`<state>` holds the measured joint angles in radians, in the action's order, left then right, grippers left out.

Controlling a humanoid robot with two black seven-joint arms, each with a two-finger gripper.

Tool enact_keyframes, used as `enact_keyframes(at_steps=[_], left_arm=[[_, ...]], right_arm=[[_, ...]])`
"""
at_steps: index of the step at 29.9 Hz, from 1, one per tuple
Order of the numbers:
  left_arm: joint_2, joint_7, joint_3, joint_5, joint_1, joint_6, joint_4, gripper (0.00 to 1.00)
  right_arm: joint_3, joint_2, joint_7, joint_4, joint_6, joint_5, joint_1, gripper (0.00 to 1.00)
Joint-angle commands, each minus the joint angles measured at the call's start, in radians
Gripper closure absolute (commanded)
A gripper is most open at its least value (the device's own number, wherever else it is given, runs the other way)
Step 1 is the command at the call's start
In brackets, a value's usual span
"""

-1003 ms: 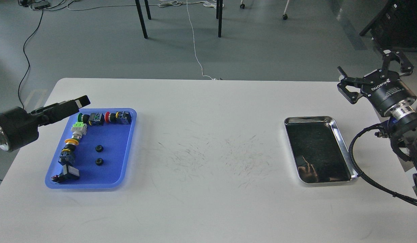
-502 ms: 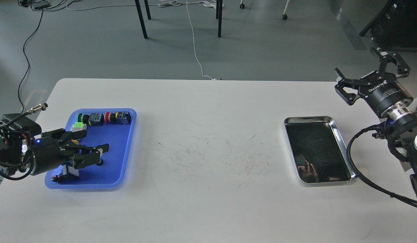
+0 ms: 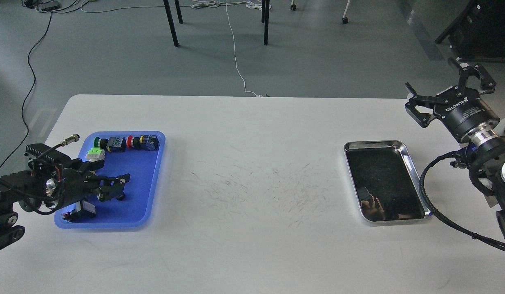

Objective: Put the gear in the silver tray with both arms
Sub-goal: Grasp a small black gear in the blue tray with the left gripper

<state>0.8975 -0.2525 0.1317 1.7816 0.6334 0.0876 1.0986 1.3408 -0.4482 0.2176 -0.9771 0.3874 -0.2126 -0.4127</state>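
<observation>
The left end effector (image 3: 115,187), fingers spread, hangs low over the blue tray (image 3: 144,204) at a small black gear (image 3: 121,197), so the gear is within reach and next it must close; farther, the silver tray (image 3: 416,171) lies empty below the open right end effector (image 3: 448,87).

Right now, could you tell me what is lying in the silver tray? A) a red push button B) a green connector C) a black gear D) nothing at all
D: the silver tray shows only its dark mirror-like floor with reflections, while the small parts all sit in the blue tray on the far left, where the left gripper reaches in.
</observation>
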Motion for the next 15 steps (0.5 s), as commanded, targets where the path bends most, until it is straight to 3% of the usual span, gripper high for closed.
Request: enact_keyframes(at_steps=[1,15], left_arm=[[-0.02,-0.001,0.0,0.001,-0.008,0.001,-0.025,0.18],[-0.072,0.012,-0.001,0.001,-0.021,0.003,-0.08,0.26]], right_arm=[[0.0,-0.001,0.0,0.0,0.001,-0.001,0.0,0.01],[-0.002,-0.004,0.0,0.0,0.001,-0.001,0.0,0.01]])
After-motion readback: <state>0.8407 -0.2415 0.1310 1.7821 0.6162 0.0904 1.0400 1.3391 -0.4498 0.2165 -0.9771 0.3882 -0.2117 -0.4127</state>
